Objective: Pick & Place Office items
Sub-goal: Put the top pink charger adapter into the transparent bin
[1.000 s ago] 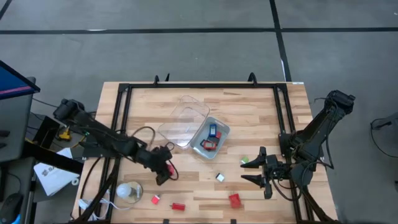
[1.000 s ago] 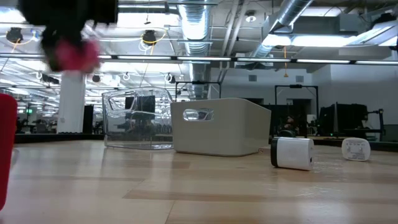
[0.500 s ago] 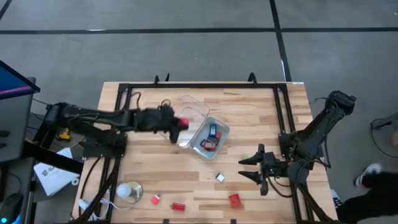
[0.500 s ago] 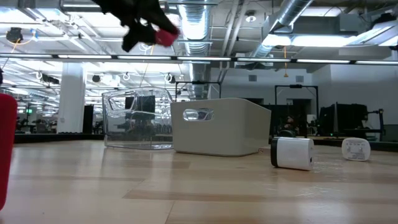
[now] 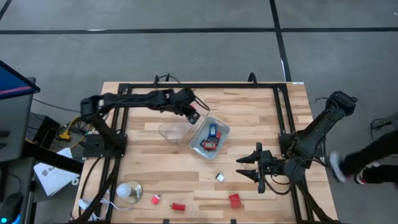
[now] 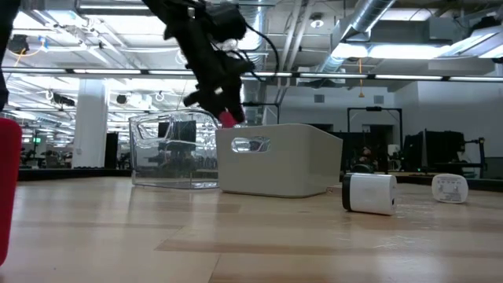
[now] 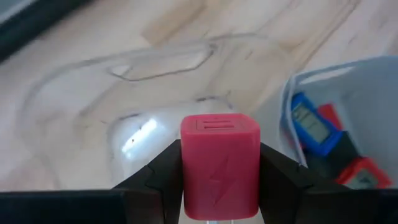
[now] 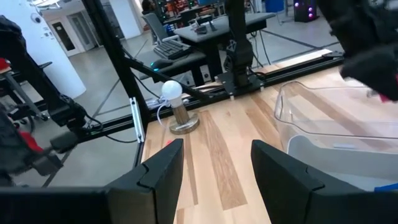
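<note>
The left gripper (image 7: 219, 171) pinches a red charger block (image 7: 219, 163) (lightning mark) over the clear tray (image 7: 149, 81); centre it before releasing. Right gripper (image 5: 252, 169) waits, fingers spread.

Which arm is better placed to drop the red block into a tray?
Left. The left gripper already holds the red block above the trays; the right gripper is open, off to the side.

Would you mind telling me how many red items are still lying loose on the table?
3, all along the near edge: a small piece, a flat one beside it, and a block farther right. Others may be hidden.
</note>
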Action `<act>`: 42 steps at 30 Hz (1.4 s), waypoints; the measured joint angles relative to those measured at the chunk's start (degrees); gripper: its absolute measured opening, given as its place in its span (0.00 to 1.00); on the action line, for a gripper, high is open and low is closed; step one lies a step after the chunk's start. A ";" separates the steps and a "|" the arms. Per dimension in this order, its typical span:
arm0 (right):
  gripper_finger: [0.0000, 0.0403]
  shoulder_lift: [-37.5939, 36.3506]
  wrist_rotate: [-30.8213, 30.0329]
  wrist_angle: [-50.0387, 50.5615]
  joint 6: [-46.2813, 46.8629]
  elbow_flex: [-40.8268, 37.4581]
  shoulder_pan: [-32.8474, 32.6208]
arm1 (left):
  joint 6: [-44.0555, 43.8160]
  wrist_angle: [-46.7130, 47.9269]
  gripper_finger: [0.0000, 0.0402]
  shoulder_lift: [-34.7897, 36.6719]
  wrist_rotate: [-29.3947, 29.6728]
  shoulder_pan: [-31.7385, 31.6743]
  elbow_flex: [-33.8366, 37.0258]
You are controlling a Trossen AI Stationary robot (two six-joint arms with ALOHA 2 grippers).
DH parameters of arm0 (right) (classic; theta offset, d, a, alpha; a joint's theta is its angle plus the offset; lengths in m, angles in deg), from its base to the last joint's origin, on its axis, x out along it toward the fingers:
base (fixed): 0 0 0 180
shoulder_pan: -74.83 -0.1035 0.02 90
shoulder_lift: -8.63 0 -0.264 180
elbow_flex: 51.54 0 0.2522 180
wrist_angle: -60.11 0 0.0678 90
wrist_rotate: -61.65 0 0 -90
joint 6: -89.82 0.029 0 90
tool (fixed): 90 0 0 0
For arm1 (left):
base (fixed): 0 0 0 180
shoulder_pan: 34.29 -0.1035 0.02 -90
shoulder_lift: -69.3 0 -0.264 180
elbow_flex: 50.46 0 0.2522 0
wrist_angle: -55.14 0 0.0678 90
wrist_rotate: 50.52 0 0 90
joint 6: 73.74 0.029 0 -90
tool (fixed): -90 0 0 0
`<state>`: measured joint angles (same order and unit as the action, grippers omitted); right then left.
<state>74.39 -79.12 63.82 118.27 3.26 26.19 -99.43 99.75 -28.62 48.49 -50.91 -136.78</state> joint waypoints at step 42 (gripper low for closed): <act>0.45 0.00 1.64 1.11 1.60 0.00 -0.13 | -1.70 20.55 0.37 -7.86 -4.90 -1.15 -4.61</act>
<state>74.39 -77.47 64.94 119.87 3.26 26.06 -101.14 120.30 -36.48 43.60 -52.06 -141.39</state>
